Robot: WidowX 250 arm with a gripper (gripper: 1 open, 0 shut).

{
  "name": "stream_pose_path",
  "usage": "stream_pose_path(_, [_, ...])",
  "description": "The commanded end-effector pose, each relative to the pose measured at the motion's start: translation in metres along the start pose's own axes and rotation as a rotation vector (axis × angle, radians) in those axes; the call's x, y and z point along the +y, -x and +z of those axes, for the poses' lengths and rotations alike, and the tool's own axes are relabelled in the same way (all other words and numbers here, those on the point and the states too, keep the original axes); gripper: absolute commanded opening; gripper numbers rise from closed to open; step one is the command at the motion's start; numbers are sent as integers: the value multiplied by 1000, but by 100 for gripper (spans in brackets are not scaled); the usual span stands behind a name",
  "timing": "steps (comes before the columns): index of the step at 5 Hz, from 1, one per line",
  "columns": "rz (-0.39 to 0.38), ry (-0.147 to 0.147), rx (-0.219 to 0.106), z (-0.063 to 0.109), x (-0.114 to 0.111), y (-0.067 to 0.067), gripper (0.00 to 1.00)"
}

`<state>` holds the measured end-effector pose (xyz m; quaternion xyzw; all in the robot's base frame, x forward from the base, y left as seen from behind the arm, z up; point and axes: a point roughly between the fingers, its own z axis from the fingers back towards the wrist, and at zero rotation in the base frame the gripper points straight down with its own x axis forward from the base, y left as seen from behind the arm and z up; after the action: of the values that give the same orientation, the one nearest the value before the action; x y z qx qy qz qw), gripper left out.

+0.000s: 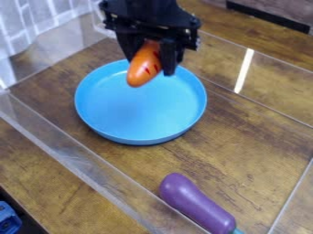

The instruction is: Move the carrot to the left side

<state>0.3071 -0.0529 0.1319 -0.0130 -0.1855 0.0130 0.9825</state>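
The orange toy carrot (145, 65) hangs in the air above the far side of the blue plate (117, 121), tilted with its tapered end down and to the left. My black gripper (150, 55) comes down from the top of the view and is shut on the carrot's upper part, one finger on each side. The carrot's green top is hidden inside the gripper.
A purple toy eggplant (197, 203) lies on the wooden table near the bottom right. A clear plastic wall (73, 155) runs along the near left side and another stands at the far right.
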Motion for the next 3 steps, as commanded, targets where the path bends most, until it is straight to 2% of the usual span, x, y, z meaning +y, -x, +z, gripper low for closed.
stream_pose_path(1, [-19, 13, -52, 16, -17, -1, 0])
stream_pose_path(2, [-18, 11, -46, 18, -30, 4, 0])
stream_pose_path(3, [-18, 3, -48, 15, -41, 2, 0])
